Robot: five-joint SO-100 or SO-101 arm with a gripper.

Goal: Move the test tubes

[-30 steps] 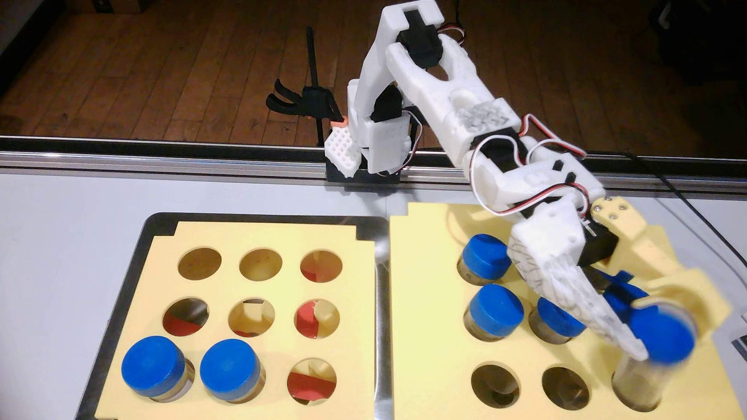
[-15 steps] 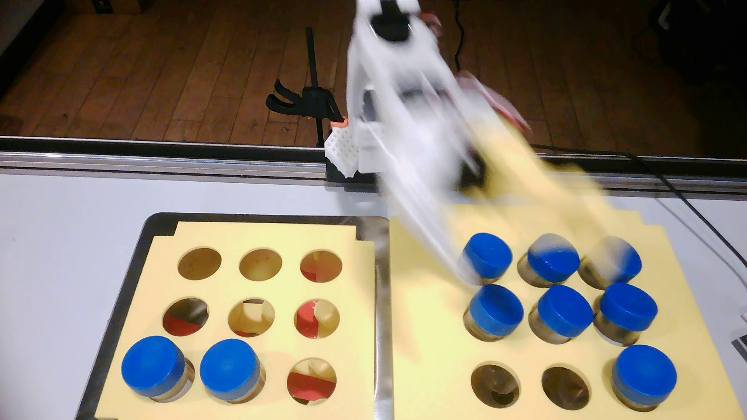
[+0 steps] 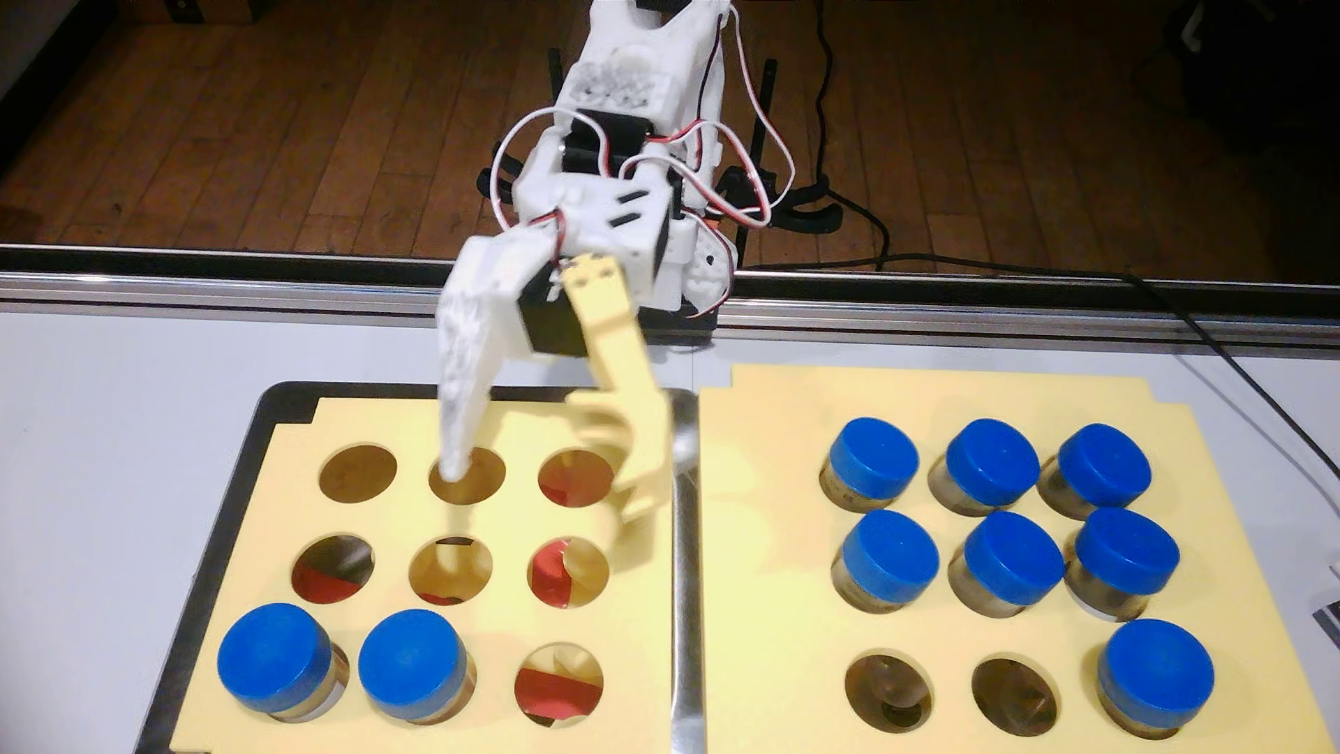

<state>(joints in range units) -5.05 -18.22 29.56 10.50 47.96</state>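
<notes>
Blue-capped test tubes stand in two pale yellow foam racks. The left rack holds two in its front row, one at the left and one in the middle; its other holes are empty. The right rack holds several: its back row and middle row are full, and one tube stands at the front right. My gripper is open and empty over the back right part of the left rack. Its white finger tips over the back middle hole. The yellow finger is blurred.
The left rack lies in a black-rimmed metal tray whose shiny right edge meets the right rack. The arm's base stands on the rail at the table's back edge. A black cable runs at the back right.
</notes>
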